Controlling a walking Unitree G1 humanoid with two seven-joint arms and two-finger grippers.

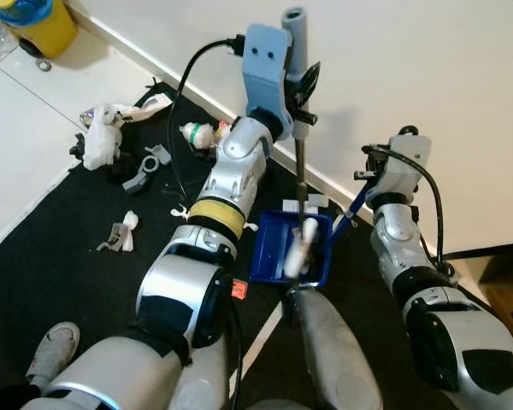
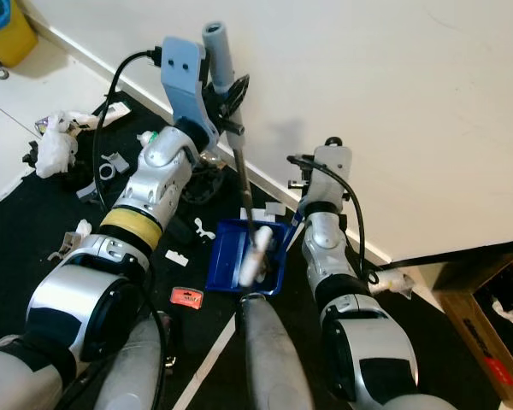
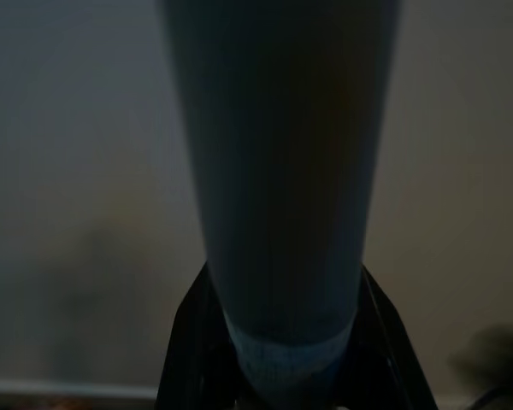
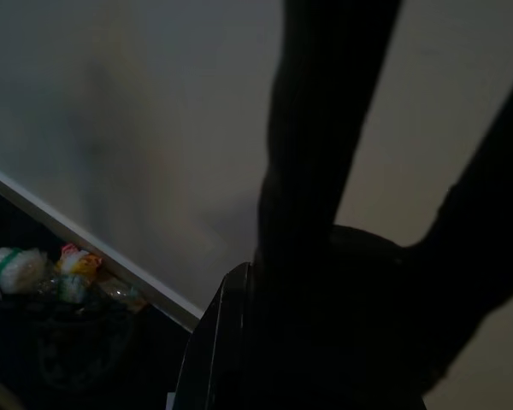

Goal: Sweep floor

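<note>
Floor (image 1: 60, 248): black mat by the wall, litter scattered left. Your left pincer (image 1: 301, 81) is clenched on the broom handle (image 1: 300, 162); right pincer state, cannot tell. Blue dustpan (image 1: 269, 248) already holds scraps; a hard sweep could knock it and spill them.

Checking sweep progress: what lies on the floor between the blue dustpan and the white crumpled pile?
In the left eye view, between dustpan and pile: the left arm, a grey part, small scraps.
</note>
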